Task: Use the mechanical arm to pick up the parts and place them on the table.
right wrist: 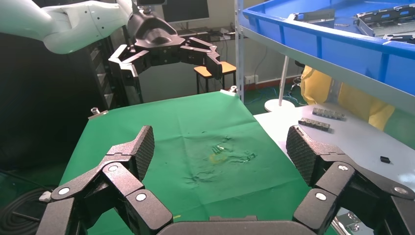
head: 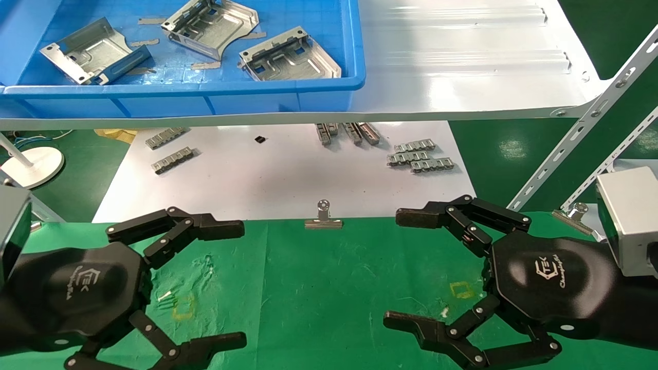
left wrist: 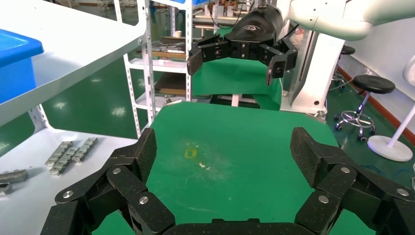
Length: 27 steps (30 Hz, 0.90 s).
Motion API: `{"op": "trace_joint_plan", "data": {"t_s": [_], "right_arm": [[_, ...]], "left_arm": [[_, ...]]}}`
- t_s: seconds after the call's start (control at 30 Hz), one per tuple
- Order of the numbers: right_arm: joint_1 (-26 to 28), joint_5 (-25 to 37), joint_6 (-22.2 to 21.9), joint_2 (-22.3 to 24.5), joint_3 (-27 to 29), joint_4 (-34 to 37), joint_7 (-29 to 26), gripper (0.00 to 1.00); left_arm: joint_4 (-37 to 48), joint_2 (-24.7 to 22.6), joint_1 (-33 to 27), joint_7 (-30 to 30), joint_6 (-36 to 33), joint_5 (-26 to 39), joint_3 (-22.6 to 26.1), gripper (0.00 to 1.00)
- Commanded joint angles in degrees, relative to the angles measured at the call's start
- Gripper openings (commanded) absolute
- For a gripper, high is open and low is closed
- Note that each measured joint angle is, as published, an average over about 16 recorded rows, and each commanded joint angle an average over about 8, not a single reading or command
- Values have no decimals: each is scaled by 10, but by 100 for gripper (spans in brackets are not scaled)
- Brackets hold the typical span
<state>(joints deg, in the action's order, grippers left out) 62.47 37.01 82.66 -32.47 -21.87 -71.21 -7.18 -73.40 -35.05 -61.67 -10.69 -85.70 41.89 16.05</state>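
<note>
Three silver stamped parts lie in the blue bin (head: 288,92) on the white shelf: one at the left (head: 87,51), one in the middle (head: 209,25), one at the right (head: 288,56). My left gripper (head: 234,282) hovers open and empty over the left of the green table (head: 318,288). My right gripper (head: 398,270) hovers open and empty over its right side. In the left wrist view my left gripper (left wrist: 222,147) frames bare green cloth. In the right wrist view my right gripper (right wrist: 220,147) frames wrinkled cloth. A corner of the blue bin (right wrist: 333,44) shows there.
The glossy white shelf (head: 462,67) overhangs a white sheet (head: 277,169) with small grey notched strips (head: 419,156). A silver binder clip (head: 323,218) sits at the cloth's far edge, another (head: 573,213) at the right. Angled shelf struts (head: 581,123) stand at the right.
</note>
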Motion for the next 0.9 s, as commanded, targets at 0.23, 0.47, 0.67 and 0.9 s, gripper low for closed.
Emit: {"op": "trace_joint_plan", "data": {"t_s": [0.23, 0.47, 0.67, 0.9], "right_arm": [[0, 0, 0, 0, 0, 0, 0, 100], [0, 0, 0, 0, 0, 0, 0, 45], [0, 0, 0, 0, 0, 0, 0, 0], [0, 0, 0, 0, 0, 0, 0, 0]], "left_arm": [[0, 0, 0, 0, 0, 0, 0, 100], [0, 0, 0, 0, 0, 0, 0, 100], [0, 0, 0, 0, 0, 0, 0, 100], [0, 0, 0, 0, 0, 0, 0, 100]]}}
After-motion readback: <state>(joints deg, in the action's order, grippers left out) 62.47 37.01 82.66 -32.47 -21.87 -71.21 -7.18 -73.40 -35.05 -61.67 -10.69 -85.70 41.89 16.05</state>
